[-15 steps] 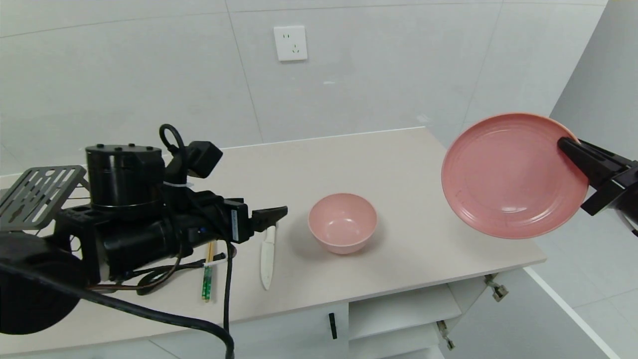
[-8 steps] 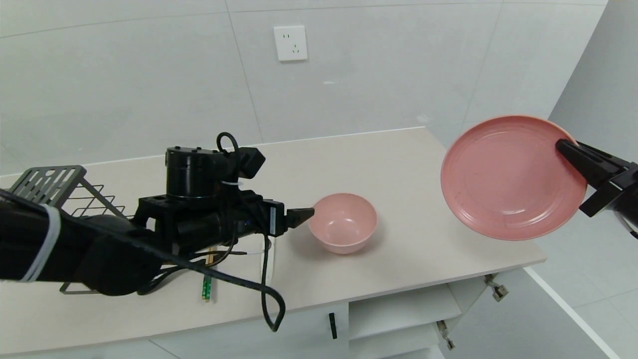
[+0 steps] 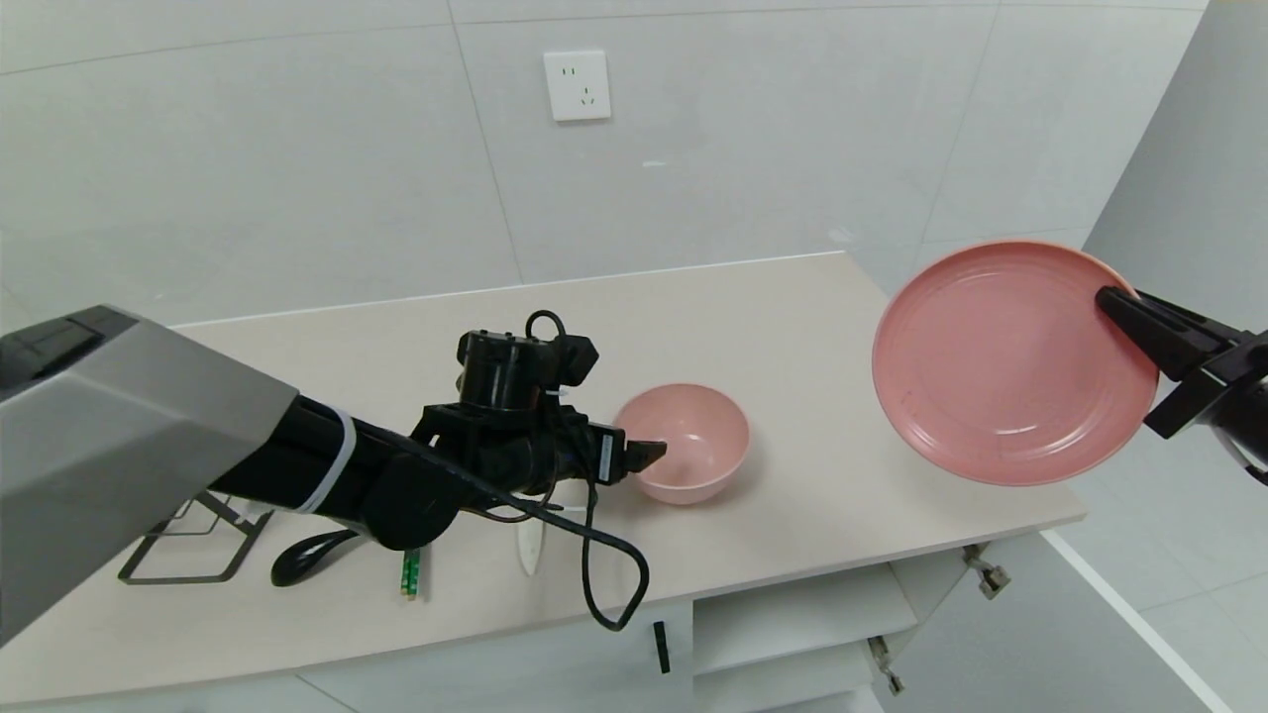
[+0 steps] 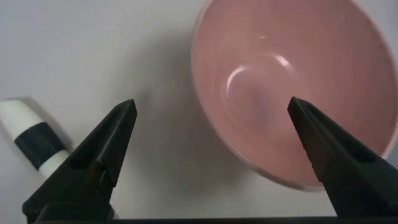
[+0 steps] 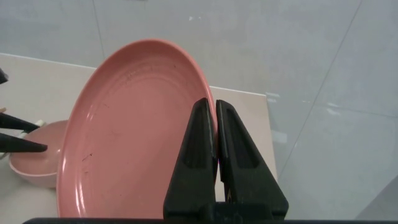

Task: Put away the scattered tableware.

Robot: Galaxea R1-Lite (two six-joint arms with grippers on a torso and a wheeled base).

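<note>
A pink bowl (image 3: 693, 446) stands upright near the middle of the counter (image 3: 792, 327). My left gripper (image 3: 649, 456) is open at the bowl's left rim. In the left wrist view, that gripper (image 4: 211, 118) straddles the rim, one finger over the inside of the bowl (image 4: 292, 81) and the other over the counter. A pink plate (image 3: 1001, 366) hangs tilted in the air off the counter's right end. My right gripper (image 3: 1114, 302) is shut on its far-right rim. The right wrist view has the plate (image 5: 130, 137) clamped edge-on in the gripper (image 5: 208, 109).
A white knife (image 3: 532, 545), green-tipped chopsticks (image 3: 410, 574) and a black spoon (image 3: 307, 557) lie near the front edge, left of the bowl. A wire rack (image 3: 188, 540) stands at the far left. Open cabinet shelves (image 3: 802, 614) sit under the counter.
My left arm has stretched rightward across the counter, bringing its gripper from beside the knife to the bowl's rim. The plate is still held in the right gripper.
</note>
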